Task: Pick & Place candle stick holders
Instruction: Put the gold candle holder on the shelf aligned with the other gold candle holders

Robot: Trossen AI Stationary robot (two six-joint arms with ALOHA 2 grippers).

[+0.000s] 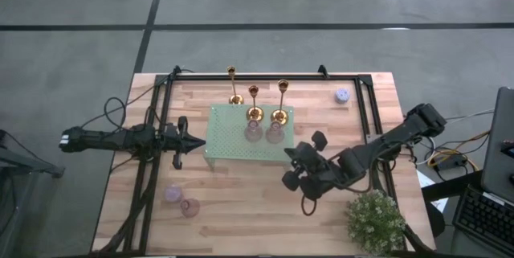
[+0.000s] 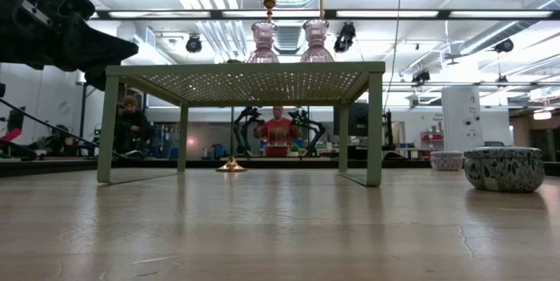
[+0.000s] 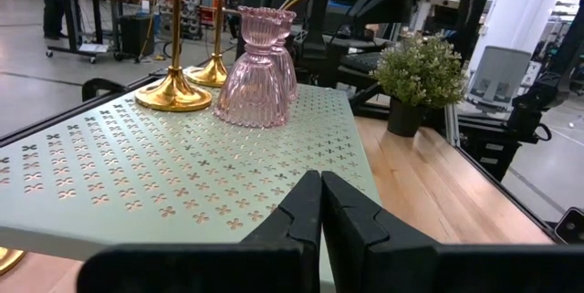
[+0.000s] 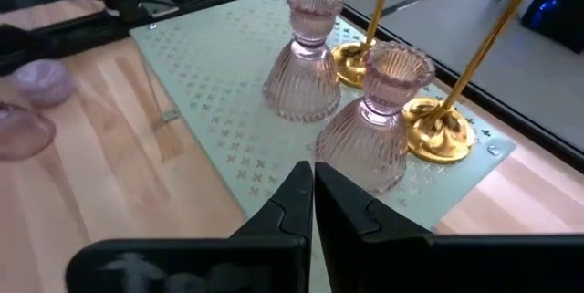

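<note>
Two gold candle stick holders (image 1: 254,113) (image 1: 279,116) stand by their round bases on the pale green perforated stand (image 1: 229,145), just behind two pink ribbed glass pieces (image 1: 253,132) (image 1: 275,133). A third gold holder (image 1: 233,97) stands on the table behind the stand's far left corner. My right gripper (image 4: 312,179) is shut and empty. It hovers off the stand's near right corner (image 1: 299,155) and points slanting down at the nearer pink piece (image 4: 376,120). My left gripper (image 1: 186,140) is shut and level at the stand's left edge (image 3: 319,193).
A potted plant (image 1: 375,219) stands at the near right corner. A lavender piece (image 1: 342,95) sits at the far right. Two small pink and lavender pieces (image 1: 173,194) (image 1: 189,207) sit at the near left. A black frame (image 1: 365,121) runs along the table's sides.
</note>
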